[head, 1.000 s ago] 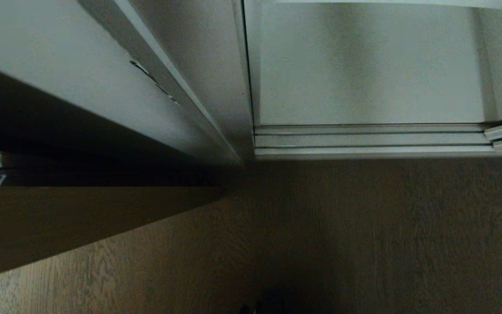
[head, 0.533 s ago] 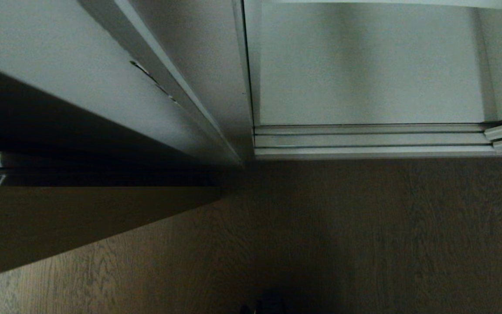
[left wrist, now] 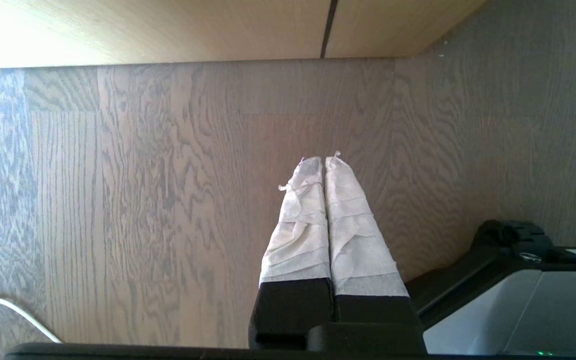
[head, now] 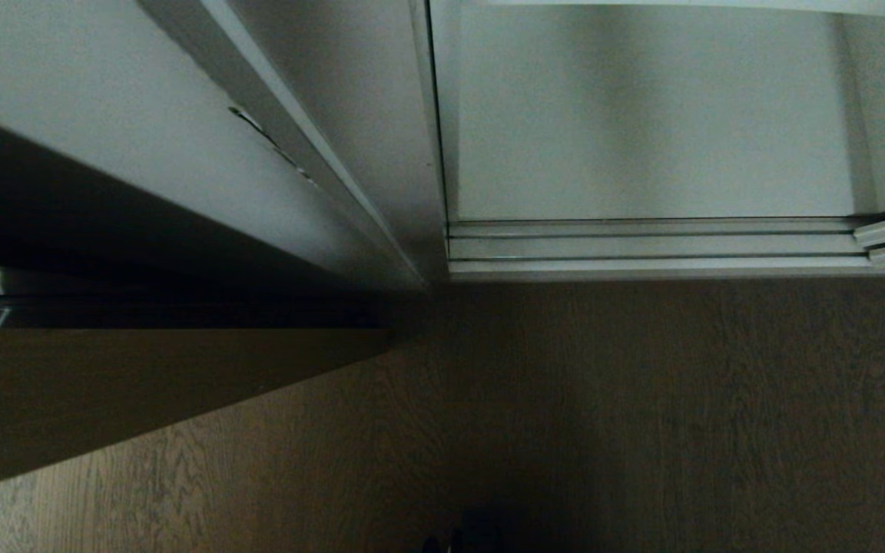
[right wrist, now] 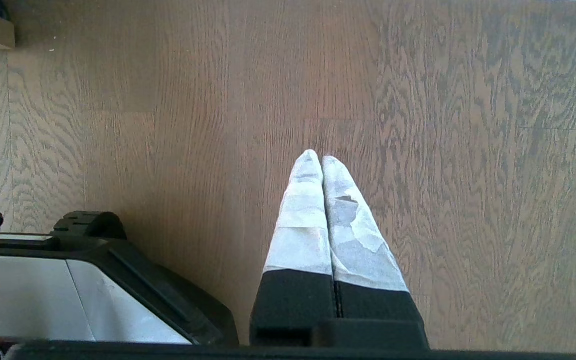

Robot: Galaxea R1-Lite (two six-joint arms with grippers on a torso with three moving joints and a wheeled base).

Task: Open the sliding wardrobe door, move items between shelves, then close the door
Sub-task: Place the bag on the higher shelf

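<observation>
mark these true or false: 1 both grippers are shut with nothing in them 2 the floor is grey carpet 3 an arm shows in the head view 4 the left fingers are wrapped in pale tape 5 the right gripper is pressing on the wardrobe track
1. True. The left gripper and the right gripper both have their fingers pressed together, nothing between them.
2. False. The floor is wood-grain boards.
3. False. The head view shows the floor, the white wardrobe bottom and its sliding track; no arm.
4. True. The left fingers are wrapped in pale, wrinkled tape.
5. False. The right gripper hangs over bare floor beside the robot's base, with no track in its view.
</observation>
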